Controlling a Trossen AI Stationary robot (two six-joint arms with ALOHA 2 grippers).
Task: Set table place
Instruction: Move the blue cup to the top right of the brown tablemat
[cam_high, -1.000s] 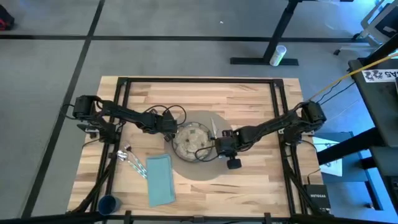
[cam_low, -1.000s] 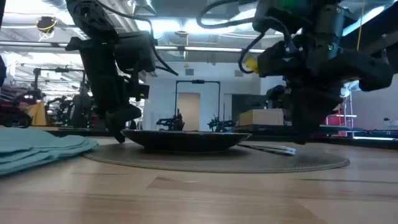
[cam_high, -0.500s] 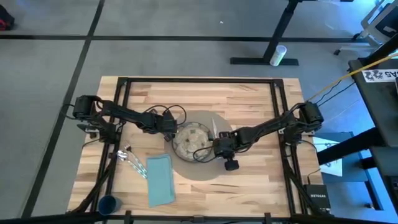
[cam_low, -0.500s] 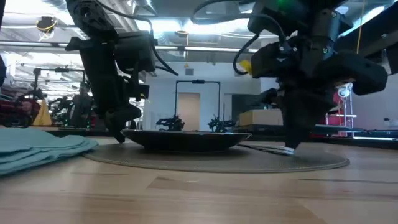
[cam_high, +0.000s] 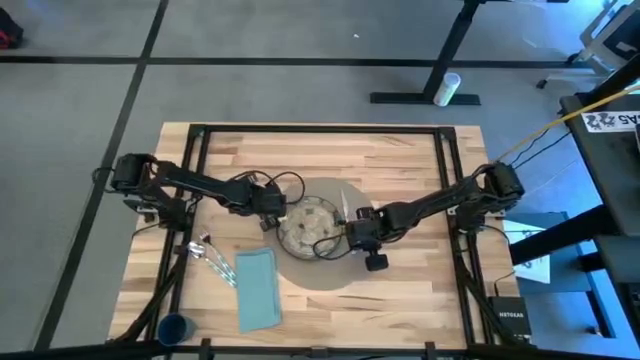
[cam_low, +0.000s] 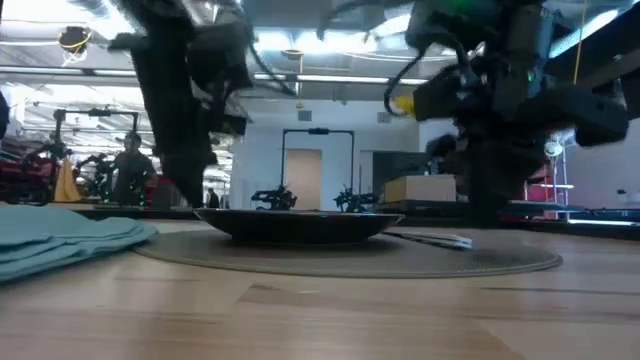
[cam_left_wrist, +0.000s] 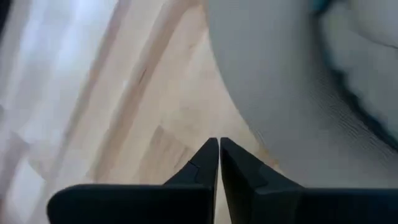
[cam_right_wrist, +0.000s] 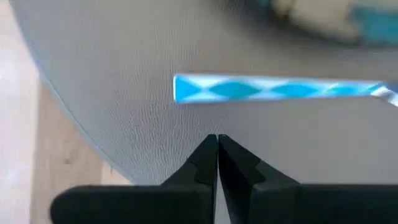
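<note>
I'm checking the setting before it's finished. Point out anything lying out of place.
The blue-handled utensil lies on the placemat right of the plate, angled rather than squared to it. More cutlery sits loose at the table's left, beside the napkin. The cup stands off in the near-left corner.

The left arm (cam_low: 185, 100) is smeared by motion in the low view — its fingertips cannot be made out there. Past the right gripper (cam_right_wrist: 217, 144), the utensil handle (cam_right_wrist: 273, 89) runs off the frame edge — its type is unclear. The plate (cam_left_wrist: 367, 68) beyond the left gripper (cam_left_wrist: 219, 149) is blurred.
</note>
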